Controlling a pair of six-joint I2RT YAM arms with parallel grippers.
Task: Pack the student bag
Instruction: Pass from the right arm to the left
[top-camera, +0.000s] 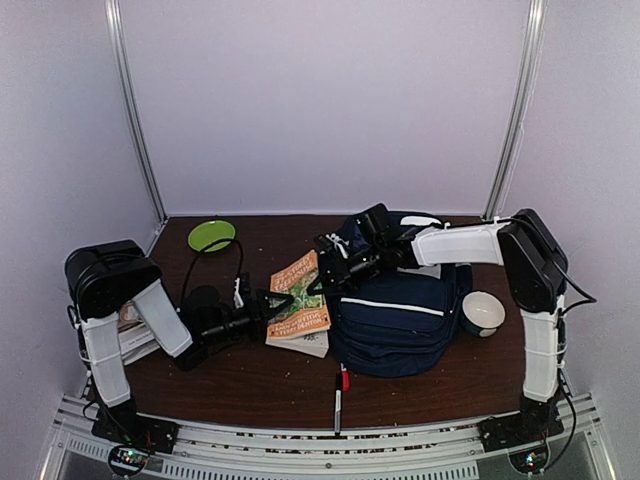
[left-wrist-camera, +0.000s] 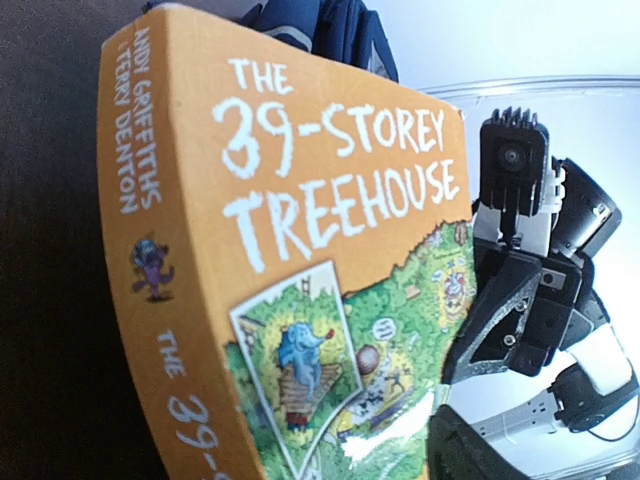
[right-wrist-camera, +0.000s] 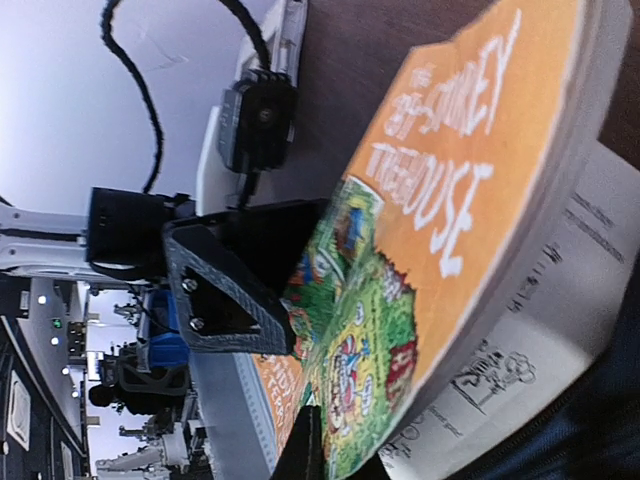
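Note:
The navy student bag (top-camera: 400, 318) lies right of centre, and its top shows in the left wrist view (left-wrist-camera: 322, 25). An orange book, "The 39-Storey Treehouse" (top-camera: 300, 295), rests tilted and partly open just left of the bag. My left gripper (top-camera: 266, 300) is shut on the orange book's left edge (left-wrist-camera: 300, 250), with one finger (left-wrist-camera: 480, 452) on the cover. My right gripper (top-camera: 326, 264) reaches over the bag and is shut on the book's right edge (right-wrist-camera: 450, 200), with one finger (right-wrist-camera: 306, 450) against the cover. The lower finger of each is hidden under the book.
A green plate (top-camera: 212, 235) sits at the back left. A white bowl (top-camera: 483, 312) stands right of the bag. A pen with a red cap (top-camera: 340, 392) lies near the front edge. A stack of books (top-camera: 135, 338) lies under my left arm.

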